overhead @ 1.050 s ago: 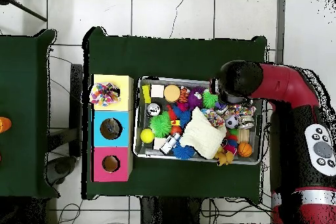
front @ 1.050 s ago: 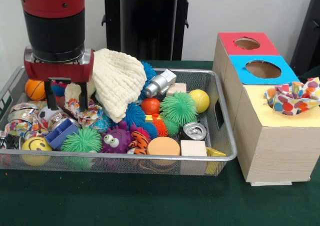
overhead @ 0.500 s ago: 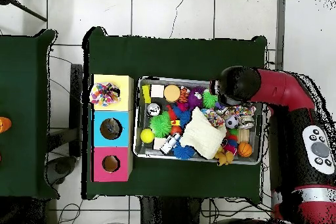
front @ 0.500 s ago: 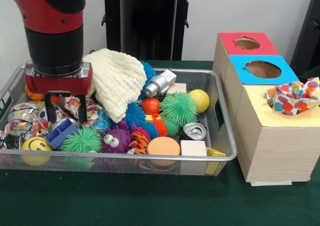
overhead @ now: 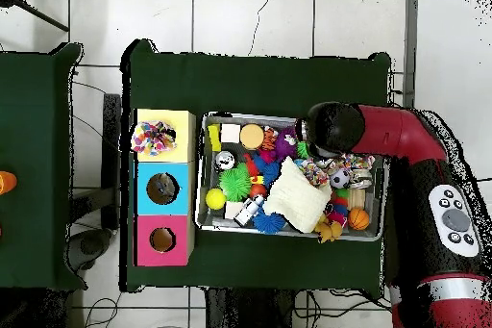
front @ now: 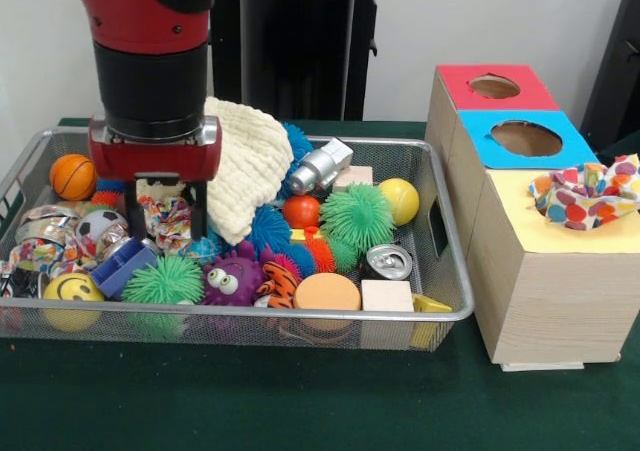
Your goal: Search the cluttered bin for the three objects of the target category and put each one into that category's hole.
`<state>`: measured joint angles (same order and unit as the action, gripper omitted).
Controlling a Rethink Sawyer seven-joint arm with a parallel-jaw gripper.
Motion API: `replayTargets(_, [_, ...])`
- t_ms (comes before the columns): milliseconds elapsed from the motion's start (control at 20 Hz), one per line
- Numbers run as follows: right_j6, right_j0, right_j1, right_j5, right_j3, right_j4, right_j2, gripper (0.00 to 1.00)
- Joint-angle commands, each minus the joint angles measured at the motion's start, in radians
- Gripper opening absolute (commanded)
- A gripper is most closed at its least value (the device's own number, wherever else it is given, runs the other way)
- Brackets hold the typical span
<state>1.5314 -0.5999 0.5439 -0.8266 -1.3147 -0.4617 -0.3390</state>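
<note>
My gripper [front: 166, 221] hangs open in the left part of the wire bin [front: 440, 271]. Its two black fingers [front: 135, 218] hang in front of a crumpled multicoloured patterned cloth [front: 166, 214] that lies on the clutter. A cream knitted cloth [front: 245, 161] is heaped just right of the gripper, partly behind its red body. A spotted cloth [front: 585, 196] sits on the yellow top of the box row, over that hole. In the overhead view the arm's wrist [overhead: 332, 132] covers the gripper; the cream knitted cloth [overhead: 298, 204] shows in the bin [overhead: 204, 218].
The bin holds several spiky balls, a smiley ball [front: 70, 291], an orange basketball [front: 72, 176], a can [front: 388, 262], wooden blocks and a silver toy. Right of it stand the red-topped [front: 495, 87], blue-topped [front: 525, 138] and yellow-topped [front: 560, 233] boxes with holes.
The gripper has shifted slightly right, toward the cream cloth, and now stands in front of the patterned cloth. Its finger spread looks the same.
</note>
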Motion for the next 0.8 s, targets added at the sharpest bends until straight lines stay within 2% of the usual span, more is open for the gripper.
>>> replayTargets(50, [-0.083,0.003,0.111,-0.008,-0.176,-0.015,-0.024,1.0])
replayTargets(250, [-0.113,-0.026,0.143,-0.075,-0.204,0.007,-0.023,1.0])
replayTargets(500, [-0.137,-0.056,0.194,-0.101,-0.242,0.016,-0.022,1.0])
replayTargets(800, [-0.114,-0.072,0.133,-0.033,-0.239,-0.015,-0.029,1.0])
